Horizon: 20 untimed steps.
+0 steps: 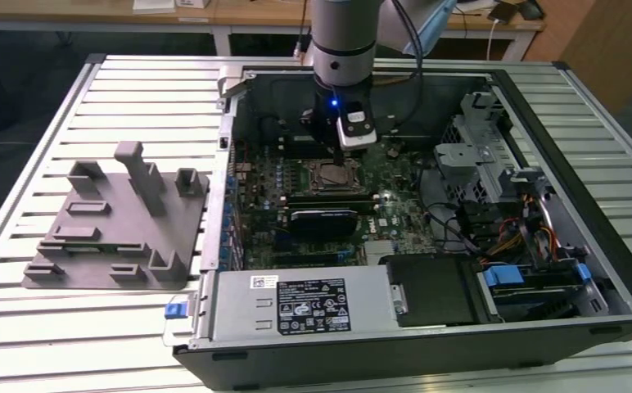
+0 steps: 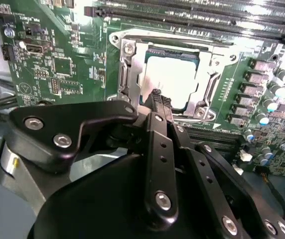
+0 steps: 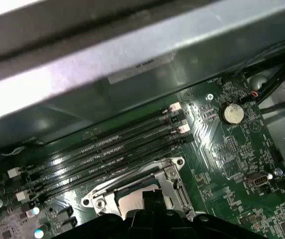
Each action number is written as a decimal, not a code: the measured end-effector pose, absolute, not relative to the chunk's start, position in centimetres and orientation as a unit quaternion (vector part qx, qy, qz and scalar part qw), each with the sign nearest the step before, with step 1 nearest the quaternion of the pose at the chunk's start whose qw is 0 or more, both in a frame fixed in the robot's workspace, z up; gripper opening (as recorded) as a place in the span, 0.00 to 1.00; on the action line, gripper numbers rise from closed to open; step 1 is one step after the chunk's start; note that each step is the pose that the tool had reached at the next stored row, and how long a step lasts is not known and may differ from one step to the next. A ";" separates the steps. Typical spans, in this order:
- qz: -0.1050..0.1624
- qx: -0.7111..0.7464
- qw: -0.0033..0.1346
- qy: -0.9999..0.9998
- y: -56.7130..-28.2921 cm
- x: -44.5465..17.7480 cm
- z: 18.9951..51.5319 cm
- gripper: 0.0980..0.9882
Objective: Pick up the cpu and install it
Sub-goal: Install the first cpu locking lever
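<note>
1. Where the slatted bench [image 1: 32, 327] is seen in the exterior view, an open computer case [image 1: 622, 270] is carried across its middle and right, and a grey fixture block [image 1: 119, 237] is set near its left edge.
2. Inside the case, the green motherboard [image 1: 404, 217] is laid flat, with the arm [image 1: 344, 41] lowered over its far half.
3. In both wrist views, the socket [image 2: 127, 74] with its metal frame is seen beside the memory slots [image 3: 107, 154].
4. The cpu [image 2: 170, 79] appears seated within that frame, its pale metal top level, so the placing is judged largely done.
5. The hand [image 2: 157, 102] is held just above the chip's near edge; its fingers are clenched shut, and nothing is seen grasped.
6. For this step to be done well, the chip should be kept square to the frame, pressed only lightly, and any lift-off made straight upward.
</note>
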State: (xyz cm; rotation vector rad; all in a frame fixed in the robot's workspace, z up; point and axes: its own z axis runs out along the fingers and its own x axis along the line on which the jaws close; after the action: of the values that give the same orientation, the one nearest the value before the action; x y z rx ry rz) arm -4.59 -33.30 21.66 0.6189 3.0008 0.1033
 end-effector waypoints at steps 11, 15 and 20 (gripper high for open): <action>0.019 0.202 0.027 0.979 -33.8 -4.5 21.6 0.01; 0.009 0.202 0.015 0.979 -33.8 -4.4 21.5 0.01; 0.009 0.202 0.015 0.979 -33.8 -4.4 21.6 0.01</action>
State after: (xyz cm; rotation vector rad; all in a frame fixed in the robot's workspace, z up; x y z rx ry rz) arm -4.43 -33.81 21.59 0.6275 3.0474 0.0269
